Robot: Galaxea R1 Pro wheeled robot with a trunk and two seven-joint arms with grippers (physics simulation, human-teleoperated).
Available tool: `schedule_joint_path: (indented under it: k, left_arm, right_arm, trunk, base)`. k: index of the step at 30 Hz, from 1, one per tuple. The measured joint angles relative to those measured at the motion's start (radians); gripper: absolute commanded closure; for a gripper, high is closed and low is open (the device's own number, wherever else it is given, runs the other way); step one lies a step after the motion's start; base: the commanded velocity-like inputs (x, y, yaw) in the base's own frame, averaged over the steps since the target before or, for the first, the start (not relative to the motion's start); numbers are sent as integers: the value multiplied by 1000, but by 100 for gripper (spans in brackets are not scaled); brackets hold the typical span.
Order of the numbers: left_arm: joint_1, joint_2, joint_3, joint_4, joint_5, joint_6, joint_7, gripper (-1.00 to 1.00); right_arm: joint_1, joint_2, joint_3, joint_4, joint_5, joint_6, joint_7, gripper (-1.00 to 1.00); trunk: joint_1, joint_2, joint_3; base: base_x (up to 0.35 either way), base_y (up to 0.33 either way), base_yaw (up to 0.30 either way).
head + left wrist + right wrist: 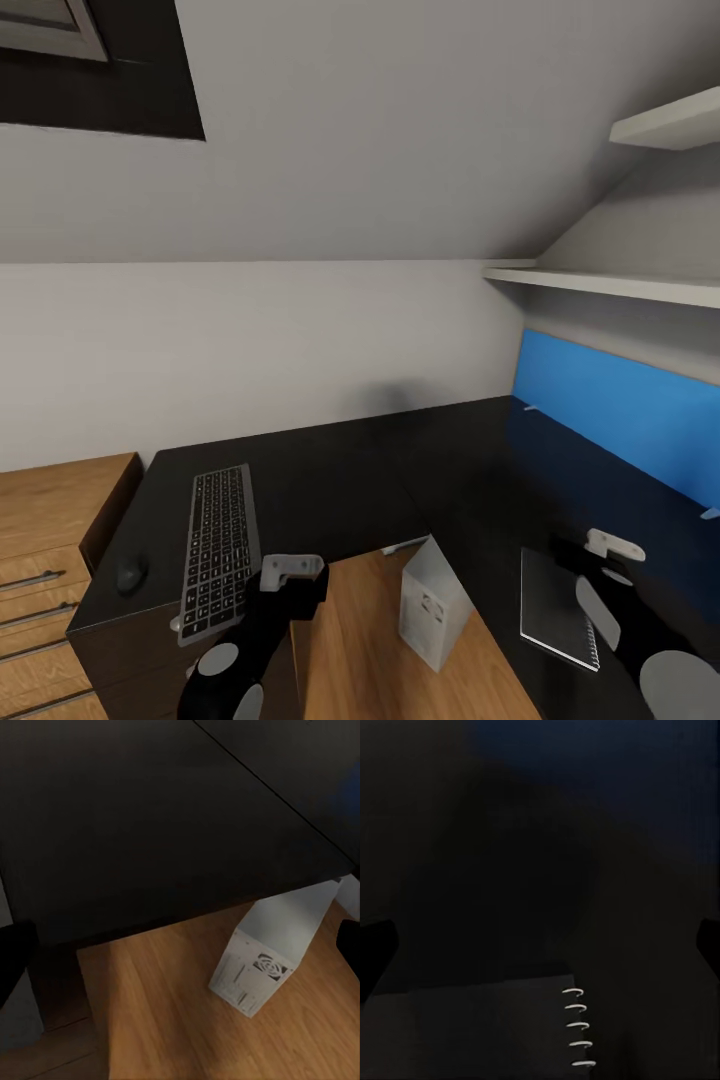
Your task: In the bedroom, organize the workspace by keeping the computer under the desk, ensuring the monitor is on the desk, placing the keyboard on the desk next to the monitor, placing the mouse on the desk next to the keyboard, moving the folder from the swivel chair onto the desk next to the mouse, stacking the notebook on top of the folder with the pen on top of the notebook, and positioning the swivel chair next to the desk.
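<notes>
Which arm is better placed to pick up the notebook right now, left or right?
Right. The right gripper hovers just beyond the notebook on the desk; the left gripper sits across the gap, beside the keyboard.

Counter smooth black with a faint sheen, floor warm wood grain, computer matt white with a vent grille, notebook dark matt cover with white wire spiral, keyboard grey-black plastic keys.
</notes>
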Motion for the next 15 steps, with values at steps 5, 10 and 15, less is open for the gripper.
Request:
schedule_joint_path:
  k: [5,10,15]
  left_arm:
    - [0,1,2,0,0,2,0,-100]
    - [0,2,3,0,0,4,0,-100]
    - [0,2,4,1,0,5,0,-100]
  right_arm:
    - [-52,-1,1,71,-1,-4,5,-100]
    - [-65,-1,0,86,-2,-5,6,-100]
    - [-68,-1,0,90,-3,-3,6,-100]
  trunk:
    - [0,0,0]
    - [0,0,0]
    - [0,0,0]
  base:
    - [197,0,0]
    - [259,0,0]
    - [66,0,0]
